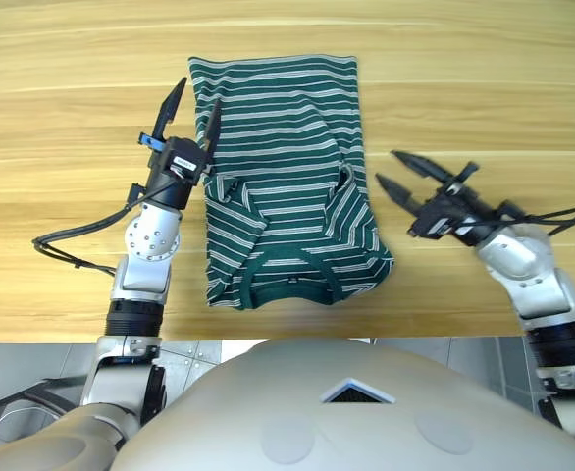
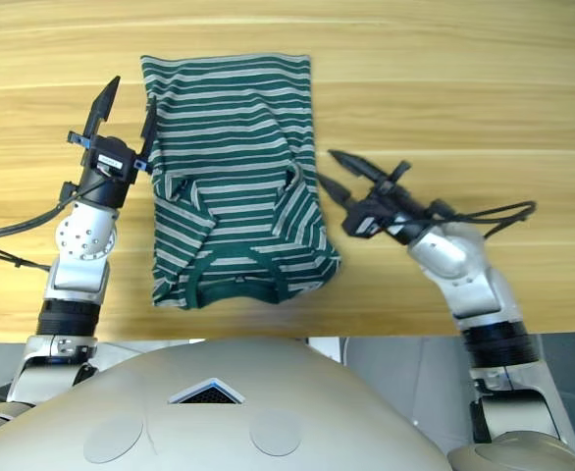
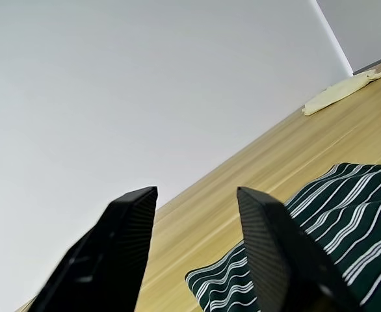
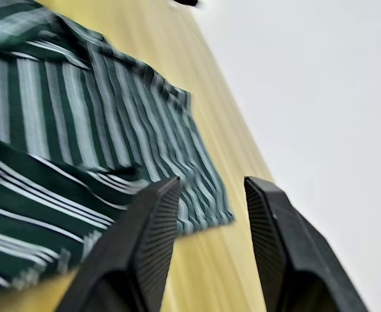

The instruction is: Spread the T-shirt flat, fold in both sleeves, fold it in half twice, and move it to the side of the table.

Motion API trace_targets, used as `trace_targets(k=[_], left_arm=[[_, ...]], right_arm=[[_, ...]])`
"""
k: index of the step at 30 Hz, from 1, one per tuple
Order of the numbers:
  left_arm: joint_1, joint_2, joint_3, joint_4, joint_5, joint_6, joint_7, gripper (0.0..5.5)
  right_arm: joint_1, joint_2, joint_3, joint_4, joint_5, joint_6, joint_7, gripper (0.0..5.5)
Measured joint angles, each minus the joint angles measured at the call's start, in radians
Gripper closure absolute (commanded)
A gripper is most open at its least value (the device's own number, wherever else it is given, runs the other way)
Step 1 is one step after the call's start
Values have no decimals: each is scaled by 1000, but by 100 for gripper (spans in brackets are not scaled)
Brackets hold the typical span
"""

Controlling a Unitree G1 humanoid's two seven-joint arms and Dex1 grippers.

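From the head camera, the T-shirt (image 1: 283, 177) lies in the middle of the wooden table (image 1: 72, 59). Both sleeves are folded in, so it makes a narrow strip. Its long axis runs straight away from the robot, with the collar at the near end and the hem at the far end. The left gripper (image 1: 197, 95) stands at the left edge of the shirt, beside the far half. Its fingers point away from the robot and are spread apart, holding nothing, and the inner finger seems to lie just over the edge of the cloth. The right gripper (image 1: 388, 166) is near the right edge, about halfway along the shirt. It points across toward the cloth with the fingers parted and nothing between them, and a small strip of bare wood lies between. So the left arm looks the nearer one. The next fold in half probably has to bring hem and collar together along this long axis. In the left wrist view, the striped cloth (image 3: 346, 208) lies to one side of the parted fingers (image 3: 129, 227), and a pale cloth (image 3: 343, 88) lies far away on the table. In the right wrist view, the shirt (image 4: 80, 130) lies ahead of the open fingers (image 4: 155, 227), not between them.
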Motion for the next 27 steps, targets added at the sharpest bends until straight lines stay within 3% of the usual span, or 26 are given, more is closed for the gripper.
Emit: trace_targets(k=[5,10,15,21,27], left_arm=[[1,-1,2,0,0,1,1,321],[0,-3,6,5,-1,1,1,321],[-6,20,6,70,44,6,1,321],[314,385,80,-75,100,-138,-178,321],[444,582,154,-206,120,-143,-335,321]], right_arm=[[71,-22,-45,100,-70,-4,-12,369],[106,6,71,112,-235,3,-7,369],[96,25,104,74,-332,23,-30,369],[169,-116,-5,64,-364,44,-49,369],[80,-155,64,70,-401,-25,0,369]])
